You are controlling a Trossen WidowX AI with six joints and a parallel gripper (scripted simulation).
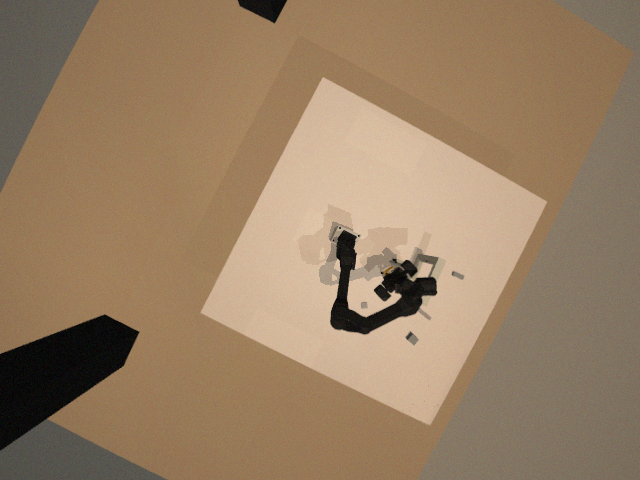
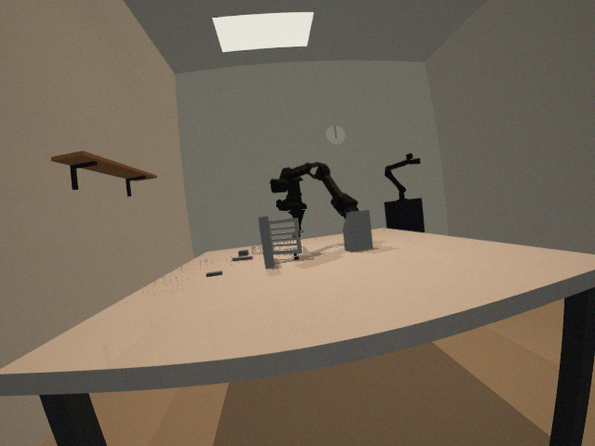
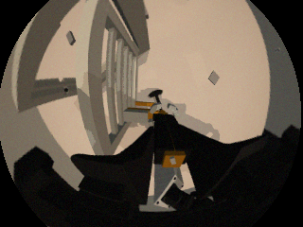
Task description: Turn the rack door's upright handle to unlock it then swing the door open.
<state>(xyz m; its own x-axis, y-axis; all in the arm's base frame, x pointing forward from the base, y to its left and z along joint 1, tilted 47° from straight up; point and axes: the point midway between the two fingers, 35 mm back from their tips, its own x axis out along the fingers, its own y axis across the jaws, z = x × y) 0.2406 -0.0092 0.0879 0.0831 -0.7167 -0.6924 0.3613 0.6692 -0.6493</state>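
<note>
Black claw (image 1: pixel 388 269) (image 2: pixel 298 234) (image 3: pixel 165 128), narrowly parted, clamped on the handle (image 3: pixel 173 159).
Barred door (image 2: pixel 299 236) (image 3: pixel 90 90) stood (partly open, I judged) beside me.

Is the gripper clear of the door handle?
No, the gripper's fingers are shut on the handle in the wrist view.

The bench (image 1: pixel 289 217) (image 2: pixel 364 307) has a smooth, matt, pale top with a flat grey edge; the barred door (image 2: pixel 284 235) (image 3: pixel 113 80) looks like dull grey metal or painted plastic, smooth and without gloss; the handle's orange parts (image 3: pixel 173 159) look like matt plastic; the arm (image 1: pixel 343 281) (image 2: pixel 331 182) and its jaws (image 2: pixel 299 234) are matt black, the material hard to tell; the wall shelf (image 2: pixel 103 164) looks like brown wood, on dull black brackets (image 2: pixel 73 177)
</note>
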